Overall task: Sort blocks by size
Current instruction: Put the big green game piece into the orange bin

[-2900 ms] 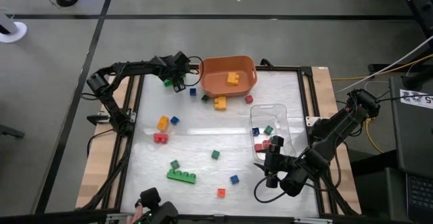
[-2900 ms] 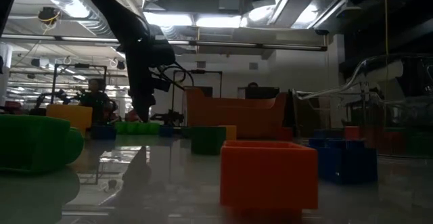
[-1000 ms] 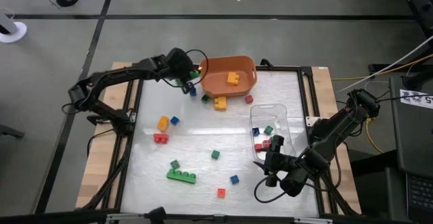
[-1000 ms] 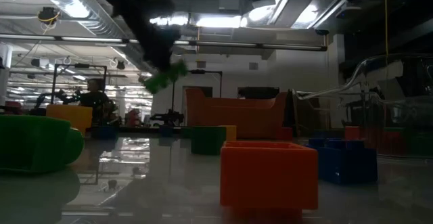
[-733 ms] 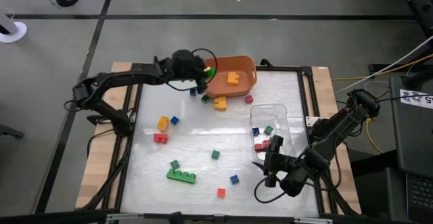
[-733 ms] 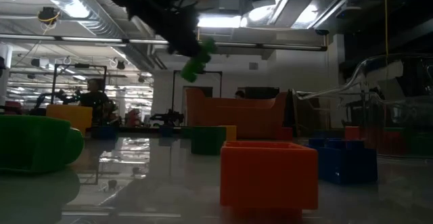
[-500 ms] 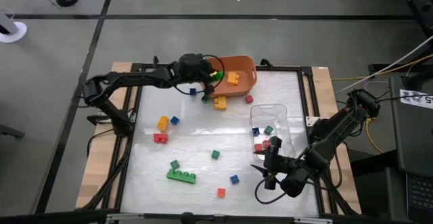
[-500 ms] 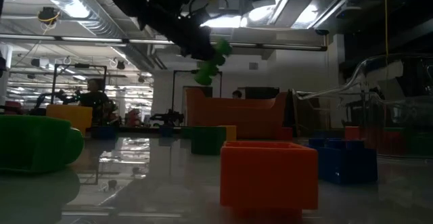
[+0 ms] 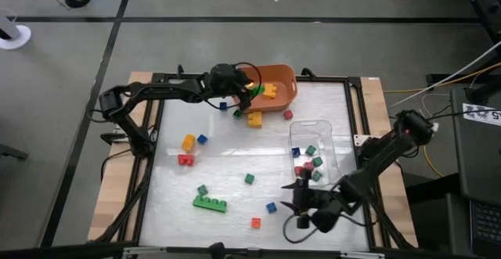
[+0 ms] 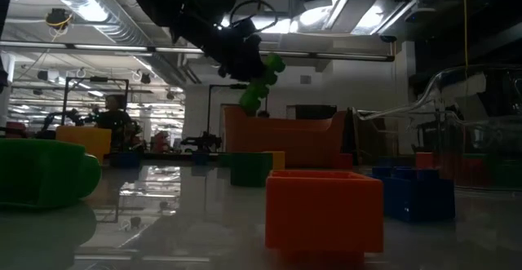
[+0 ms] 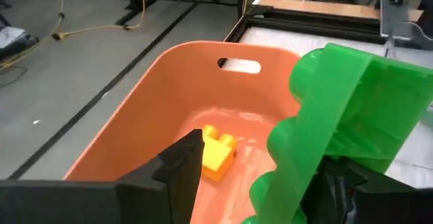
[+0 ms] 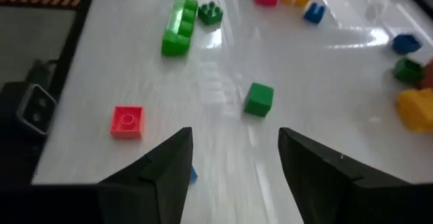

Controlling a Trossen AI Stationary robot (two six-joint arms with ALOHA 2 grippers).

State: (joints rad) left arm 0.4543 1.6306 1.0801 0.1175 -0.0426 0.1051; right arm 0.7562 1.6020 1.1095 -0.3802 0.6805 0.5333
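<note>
My left gripper (image 9: 241, 87) is shut on a green studded brick (image 9: 252, 90) and holds it above the left end of the orange bin (image 9: 282, 96). One yellow brick (image 11: 216, 153) lies in the bin. My right gripper (image 9: 286, 205) is open and empty, well above the table's near part, beside a blue cube (image 9: 270, 207). In the right wrist view its fingers (image 12: 155, 176) stand before a red cube (image 12: 126, 121) and a green cube (image 12: 258, 99). A long green brick (image 9: 210, 204) lies flat near the front left. My left gripper pinches the green brick between its two fingers, at the brick's end nearest the wrist (image 11: 298, 183). The fingers (image 11: 181, 162) come from the table's left, slanting down. The brick (image 10: 261, 82) is tilted and lifted clear, above the bin's rim.
A clear tray (image 9: 311, 124) at the right holds several small cubes. Loose cubes and bricks lie about: yellow (image 9: 254, 119) and orange (image 9: 188, 142) bricks, a red one (image 9: 185, 160), a green cube (image 9: 249, 178), a red cube (image 9: 255, 222). People show far behind in the low view.
My left gripper has carried the green brick up and toward the table's right, from beside the bin's left end to above its rim; the brick has tipped. My right gripper has moved toward the table's left, closer to the blue cube.
</note>
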